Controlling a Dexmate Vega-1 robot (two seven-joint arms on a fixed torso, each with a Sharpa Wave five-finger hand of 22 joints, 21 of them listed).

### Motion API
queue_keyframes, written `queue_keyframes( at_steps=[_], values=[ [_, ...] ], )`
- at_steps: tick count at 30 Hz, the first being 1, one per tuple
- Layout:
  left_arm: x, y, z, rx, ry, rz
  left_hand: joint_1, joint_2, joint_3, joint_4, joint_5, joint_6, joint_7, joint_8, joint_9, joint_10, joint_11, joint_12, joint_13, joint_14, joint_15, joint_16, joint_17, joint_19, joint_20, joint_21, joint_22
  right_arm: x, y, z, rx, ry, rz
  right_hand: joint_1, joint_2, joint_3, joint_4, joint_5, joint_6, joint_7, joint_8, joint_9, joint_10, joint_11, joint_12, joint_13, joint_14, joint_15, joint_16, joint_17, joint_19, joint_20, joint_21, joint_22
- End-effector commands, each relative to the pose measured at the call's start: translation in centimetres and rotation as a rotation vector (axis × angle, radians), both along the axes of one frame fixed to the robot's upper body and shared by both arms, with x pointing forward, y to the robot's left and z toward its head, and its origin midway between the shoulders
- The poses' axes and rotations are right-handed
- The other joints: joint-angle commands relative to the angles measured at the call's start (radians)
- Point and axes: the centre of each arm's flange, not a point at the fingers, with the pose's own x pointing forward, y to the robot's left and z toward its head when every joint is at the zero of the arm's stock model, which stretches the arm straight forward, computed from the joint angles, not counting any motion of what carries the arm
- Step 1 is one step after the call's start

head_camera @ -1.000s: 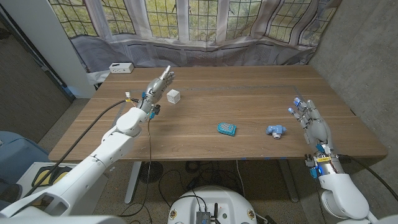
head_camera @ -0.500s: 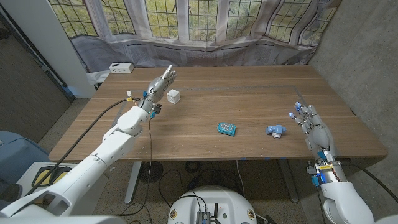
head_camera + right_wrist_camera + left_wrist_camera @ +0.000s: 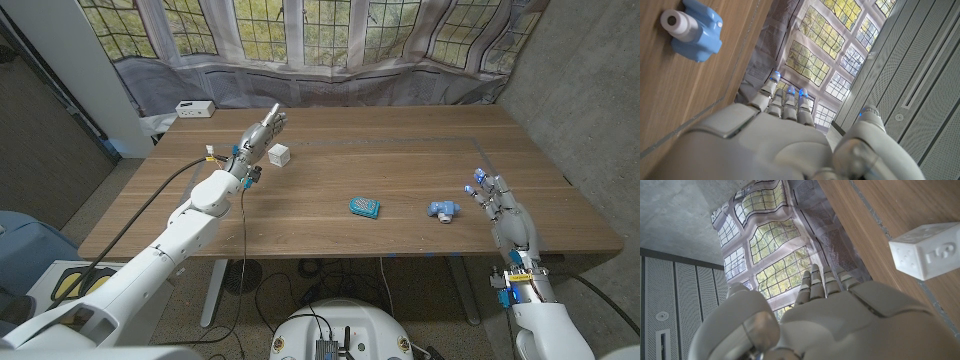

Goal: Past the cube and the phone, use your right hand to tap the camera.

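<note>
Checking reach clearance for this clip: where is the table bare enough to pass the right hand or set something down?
Bare wood lies between the right hand and the blue camera, and across the far half behind the phone. The far left corner is crowded: left hand, white cube, white box.

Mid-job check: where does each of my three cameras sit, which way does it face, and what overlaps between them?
Head view: on the robot's head, looking down the table; left hand, right hand show.
Left wrist view: behind the left hand, facing the windows; shares the white cube.
Right wrist view: behind the right hand; shares the blue camera.
</note>
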Motion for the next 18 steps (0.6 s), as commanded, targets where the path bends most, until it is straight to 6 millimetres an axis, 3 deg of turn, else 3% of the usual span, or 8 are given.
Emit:
queue_keyframes(
  at_steps=[1, 18],
  values=[
    [0.33, -0.32, 0.27, 0.009, -0.007, -0.006, 0.015, 0.0, 0.001, -0.003, -0.004, 0.007, -0.002, -0.002, 0.006, 0.007, 0.0, -0.004, 0.003, 0.007, 0.001, -0.003, 0.006, 0.0, 0.012, -0.002, 0.004, 0.12, 0.67, -1.12, -0.028, -0.01, -0.076, 0.01, -0.001, 0.001, -0.006, 0.004, 0.0, -0.013, -0.005, 0.005, 0.019, -0.005, 0.01, 0.003, 0.018, -0.002, 0.008, -0.001, 0.021, -0.001, 0.003, 0.004],
    [0.65, -0.6, 0.49, 0.012, -0.007, -0.007, 0.015, 0.001, 0.003, -0.003, -0.004, 0.009, -0.004, -0.002, 0.006, 0.008, -0.001, -0.008, 0.003, 0.007, 0.0, -0.004, 0.006, -0.002, 0.014, -0.004, 0.004, 0.47, 0.89, -1.45, -0.109, -0.038, -0.192, 0.015, -0.001, 0.001, -0.009, 0.003, 0.019, -0.028, 0.0, 0.006, 0.049, -0.015, 0.014, 0.004, 0.057, -0.017, 0.016, -0.002, 0.055, -0.003, 0.008, 0.003]
  ],
)
